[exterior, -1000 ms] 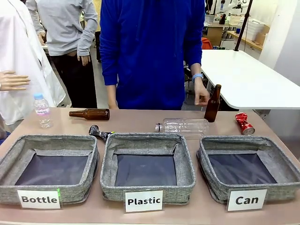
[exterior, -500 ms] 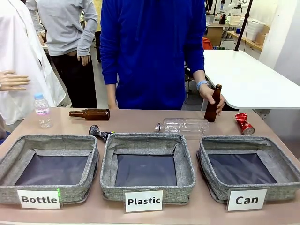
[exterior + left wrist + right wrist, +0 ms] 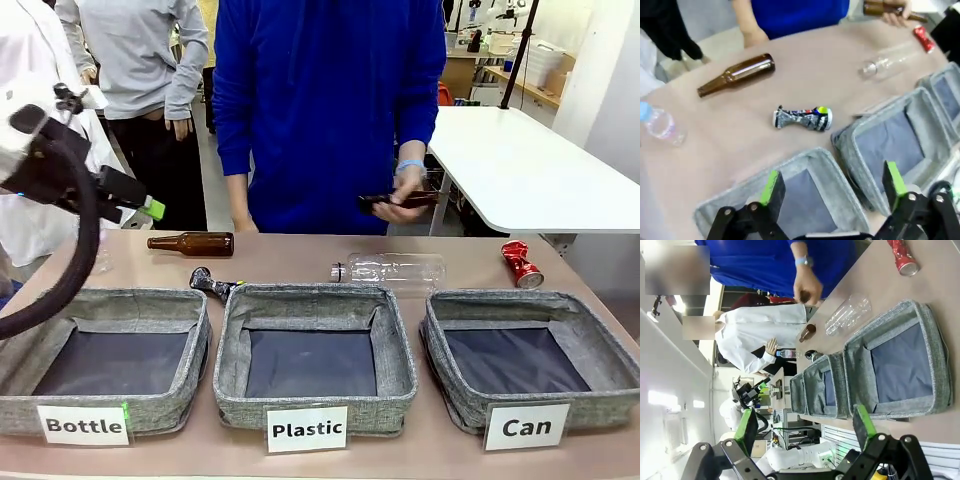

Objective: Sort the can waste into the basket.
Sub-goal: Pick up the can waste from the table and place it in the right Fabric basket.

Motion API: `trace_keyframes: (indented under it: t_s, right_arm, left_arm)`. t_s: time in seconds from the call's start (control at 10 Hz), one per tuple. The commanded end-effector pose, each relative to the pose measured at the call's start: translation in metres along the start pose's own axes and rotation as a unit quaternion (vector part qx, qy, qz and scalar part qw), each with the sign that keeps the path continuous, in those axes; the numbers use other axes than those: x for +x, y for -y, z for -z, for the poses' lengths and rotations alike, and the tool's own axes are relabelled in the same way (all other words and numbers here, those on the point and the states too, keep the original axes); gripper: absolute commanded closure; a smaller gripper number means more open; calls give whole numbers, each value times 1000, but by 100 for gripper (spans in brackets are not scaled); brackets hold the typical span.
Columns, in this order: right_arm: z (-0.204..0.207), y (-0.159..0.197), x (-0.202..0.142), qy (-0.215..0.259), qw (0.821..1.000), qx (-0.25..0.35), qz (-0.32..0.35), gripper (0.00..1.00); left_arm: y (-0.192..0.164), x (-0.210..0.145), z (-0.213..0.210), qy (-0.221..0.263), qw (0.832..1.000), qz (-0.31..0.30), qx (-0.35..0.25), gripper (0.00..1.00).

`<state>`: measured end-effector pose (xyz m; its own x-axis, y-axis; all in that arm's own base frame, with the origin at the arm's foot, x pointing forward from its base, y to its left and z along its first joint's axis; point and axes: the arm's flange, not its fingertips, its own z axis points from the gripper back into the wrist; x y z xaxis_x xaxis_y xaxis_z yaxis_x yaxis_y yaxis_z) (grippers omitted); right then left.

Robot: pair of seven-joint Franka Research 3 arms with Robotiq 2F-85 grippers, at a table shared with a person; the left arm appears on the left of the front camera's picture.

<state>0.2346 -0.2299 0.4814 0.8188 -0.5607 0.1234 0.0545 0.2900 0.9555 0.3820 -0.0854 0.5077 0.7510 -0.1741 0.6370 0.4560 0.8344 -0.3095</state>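
Left gripper (image 3: 834,185), right gripper (image 3: 807,432) both agape, empty; dark can (image 3: 802,118) ahead of left: likely light, crumpled, slippery; pinch narrow waist

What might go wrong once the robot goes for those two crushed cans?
1. The dark can lies close to a corner of the Plastic basket; the open left gripper may snag the fabric rim.
2. That can must cross the Plastic basket to reach the Can basket; a slip could drop it in the wrong one.
3. The person's hand holds a brown bottle above the far edge, and an arm reaching for the red can might meet it.
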Motion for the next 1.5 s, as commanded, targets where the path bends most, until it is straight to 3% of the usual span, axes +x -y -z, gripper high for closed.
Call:
trace_keyframes:
  t_s: [0.0, 0.2, 0.3, 0.5, 0.8, 0.9, 1.0, 1.2, 1.4]
  right_arm:
    - [-2, -1, 2, 2, 1000, 9, -14, 0]
    - [-2, -1, 2, 2, 1000, 9, -14, 0]
    - [-2, -1, 2, 2, 1000, 9, -14, 0]
    - [-2, -1, 2, 2, 1000, 9, -14, 0]
    - [-2, -1, 2, 2, 1000, 9, -14, 0]
    - [-2, -1, 2, 2, 1000, 9, -14, 0]
    - [-2, -1, 2, 2, 1000, 9, -14, 0]
    - [-2, -1, 2, 2, 1000, 9, -14, 0]
    - [-2, -1, 2, 2, 1000, 9, -14, 0]
  left_arm:
    - [-8, -8, -24, -27, 999, -11, -42, 0]
    - [-3, -2, -4, -7, 1000, -1, -14, 0]
    - [0, 16, 15, -33, 999, 7, 29, 0]
    - [2, 60, 50, -64, 996, -3, 60, 0]
    - [-20, 79, 62, -108, 994, -22, 17, 0]
    - [-39, 66, 39, -143, 989, 2, -42, 0]
    - [-64, 48, -2, -140, 989, 3, -58, 0]
    - [-132, 3, -87, -107, 990, -34, -85, 0]
    - [-190, -34, -145, -59, 988, -87, -110, 0]
